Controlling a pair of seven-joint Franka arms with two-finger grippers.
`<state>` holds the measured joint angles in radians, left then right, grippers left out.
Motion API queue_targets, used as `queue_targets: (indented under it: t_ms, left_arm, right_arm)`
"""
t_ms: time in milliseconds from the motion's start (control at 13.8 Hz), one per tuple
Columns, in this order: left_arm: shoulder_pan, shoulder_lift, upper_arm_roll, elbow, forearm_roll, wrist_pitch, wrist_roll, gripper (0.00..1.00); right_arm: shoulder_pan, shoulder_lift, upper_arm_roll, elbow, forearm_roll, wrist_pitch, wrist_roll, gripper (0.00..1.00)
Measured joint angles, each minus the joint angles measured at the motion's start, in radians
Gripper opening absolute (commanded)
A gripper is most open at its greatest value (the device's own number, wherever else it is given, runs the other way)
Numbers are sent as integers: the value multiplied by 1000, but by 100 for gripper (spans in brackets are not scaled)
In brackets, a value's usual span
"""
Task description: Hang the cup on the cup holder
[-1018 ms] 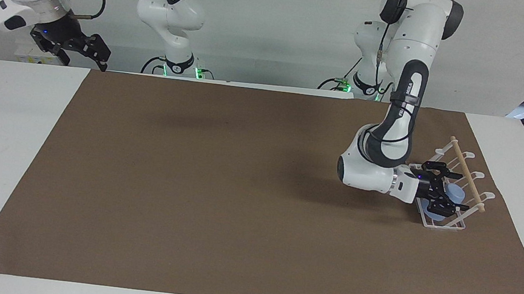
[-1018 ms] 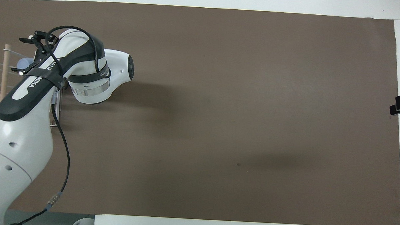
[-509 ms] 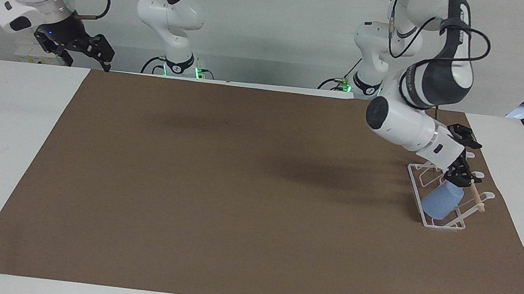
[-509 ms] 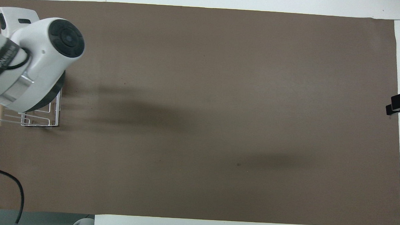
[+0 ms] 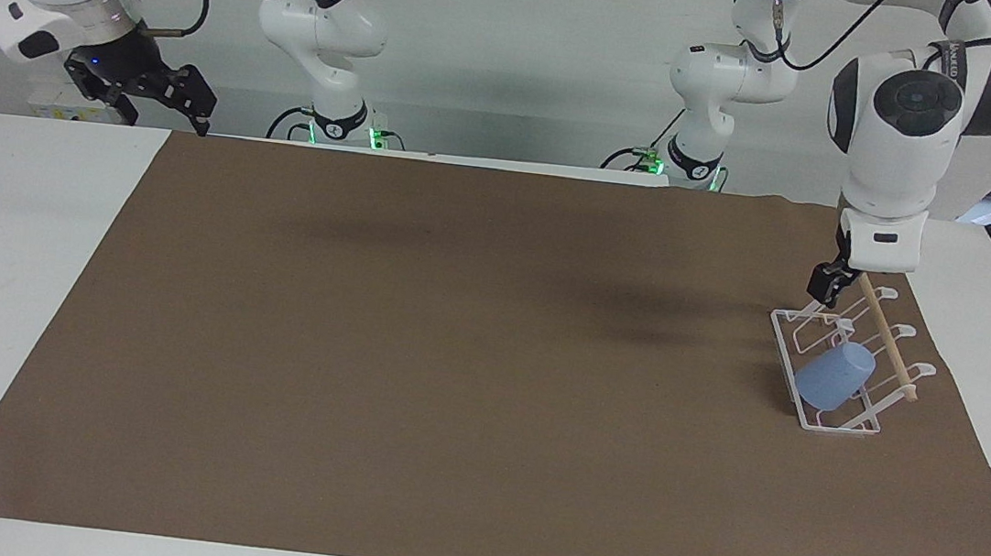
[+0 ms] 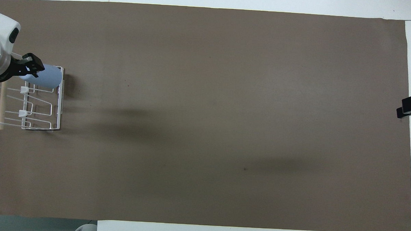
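Note:
The light-blue cup (image 5: 833, 376) hangs tilted, mouth down, on a prong of the white wire cup holder (image 5: 789, 332) at the left arm's end of the table. The holder's wooden dowel (image 5: 887, 336) runs across its top. In the overhead view the cup (image 6: 44, 76) sits on the prong of the cup holder (image 6: 59, 103) farthest from the robots. My left gripper (image 5: 845, 283) is open and empty, raised over the holder's top and clear of the cup; it also shows in the overhead view (image 6: 10, 74). My right gripper (image 5: 160, 100) is open and waits, raised over the table's other end.
A brown mat (image 5: 450, 356) covers most of the white table (image 5: 9, 264). Only the tip of the right gripper (image 6: 410, 107) shows at the edge of the overhead view.
My left gripper has let go of the cup, which stays on the holder. The left arm has pulled up and away from the cup. The right arm has barely moved.

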<state>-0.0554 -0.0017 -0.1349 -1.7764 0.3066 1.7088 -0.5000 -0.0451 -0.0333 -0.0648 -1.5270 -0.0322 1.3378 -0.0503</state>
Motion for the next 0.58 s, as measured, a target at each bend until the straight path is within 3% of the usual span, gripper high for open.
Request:
queue_targets:
  t_ms: [364, 582]
  left_arm:
    - [78, 9, 7, 146, -220, -263, 555, 100]
    - [91, 17, 8, 178, -266, -295, 607, 100]
  right_arm:
    - [0, 0, 0, 0, 0, 0, 0, 100]
    - [0, 0, 0, 0, 0, 0, 0, 100]
